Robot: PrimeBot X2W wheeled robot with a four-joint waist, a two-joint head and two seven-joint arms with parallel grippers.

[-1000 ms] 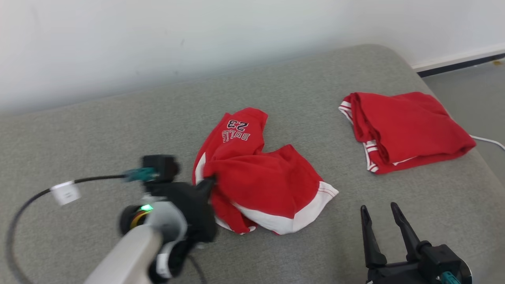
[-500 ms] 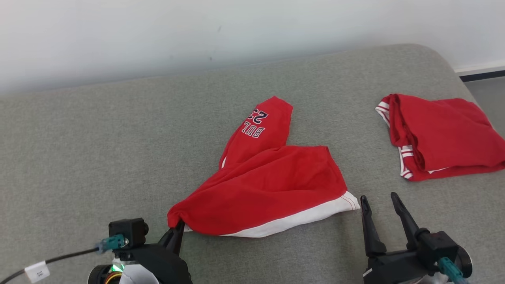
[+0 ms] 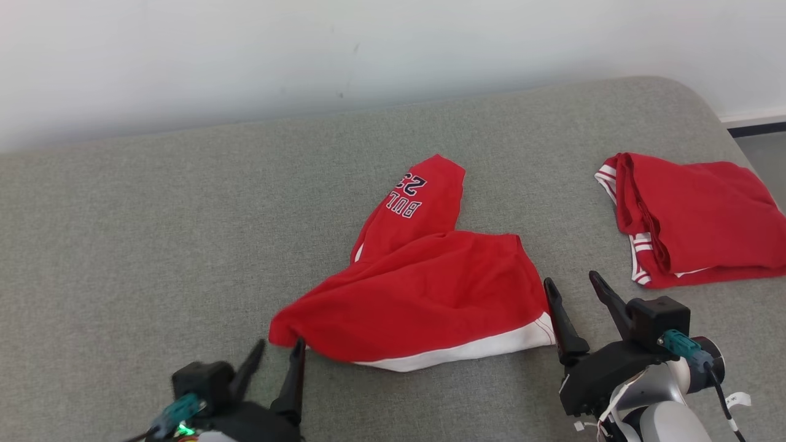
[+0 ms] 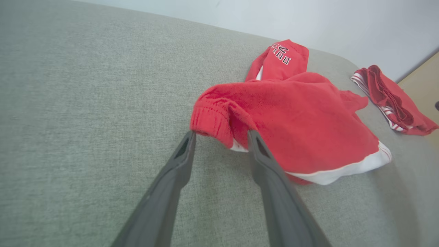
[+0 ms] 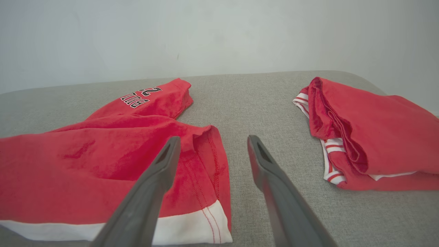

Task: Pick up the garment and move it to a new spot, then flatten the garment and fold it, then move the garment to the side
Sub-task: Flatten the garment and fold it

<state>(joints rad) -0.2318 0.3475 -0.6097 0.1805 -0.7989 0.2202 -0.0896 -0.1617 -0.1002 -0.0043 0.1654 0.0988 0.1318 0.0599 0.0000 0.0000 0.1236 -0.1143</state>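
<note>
The garment (image 3: 424, 288) is a pair of red shorts with a white hem and a "BULLS 23" print, lying loosely spread on the grey cushion (image 3: 153, 233). My left gripper (image 3: 280, 345) is open at the garment's near-left corner. In the left wrist view the ribbed red corner (image 4: 212, 120) lies just past the open fingertips of the left gripper (image 4: 221, 134). My right gripper (image 3: 571, 279) stands open beside the garment's right white-hemmed corner. In the right wrist view the left finger (image 5: 161, 164) of the right gripper (image 5: 213, 139) overlaps the hem edge of the garment (image 5: 103, 161), and nothing is held.
A second red garment (image 3: 694, 218), folded, with striped white trim, lies at the cushion's right end, also visible as the folded red pile (image 5: 370, 133). A white wall (image 3: 307, 55) runs behind the cushion. Bare floor (image 3: 764, 153) shows past the right edge.
My left gripper dragged the garment's corner toward the near left, spreading it out, then opened and let go. My right gripper moved up to the garment's right corner. The camera also shifted.
</note>
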